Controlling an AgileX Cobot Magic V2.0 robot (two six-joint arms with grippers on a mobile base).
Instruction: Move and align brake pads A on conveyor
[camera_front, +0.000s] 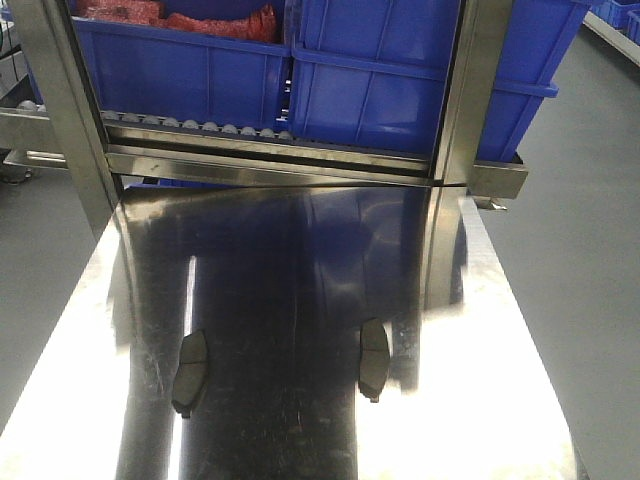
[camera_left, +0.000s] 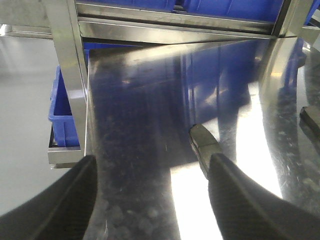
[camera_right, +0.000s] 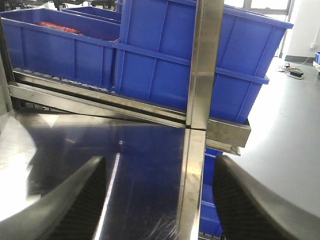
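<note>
Two brake pads A lie flat on the shiny steel table (camera_front: 300, 250), one at the left (camera_front: 190, 372) and one at the right (camera_front: 374, 358), both lengthwise and apart. In the left wrist view my left gripper (camera_left: 152, 162) is open well above the table, and one pad (camera_left: 204, 145) lies just beyond its right fingertip (camera_left: 225, 175), partly hidden by it. A second pad (camera_left: 311, 120) shows at the right edge. My right gripper (camera_right: 161, 165) is open over the table's right edge with nothing between its fingers. A roller conveyor is behind the table.
Blue plastic bins (camera_front: 200, 70) sit on the roller conveyor behind the table, one holding red parts (camera_front: 220, 18). Steel frame posts (camera_front: 470, 90) stand at the table's far corners. A low blue bin (camera_left: 62, 107) sits beside the table's left edge. Grey floor surrounds it.
</note>
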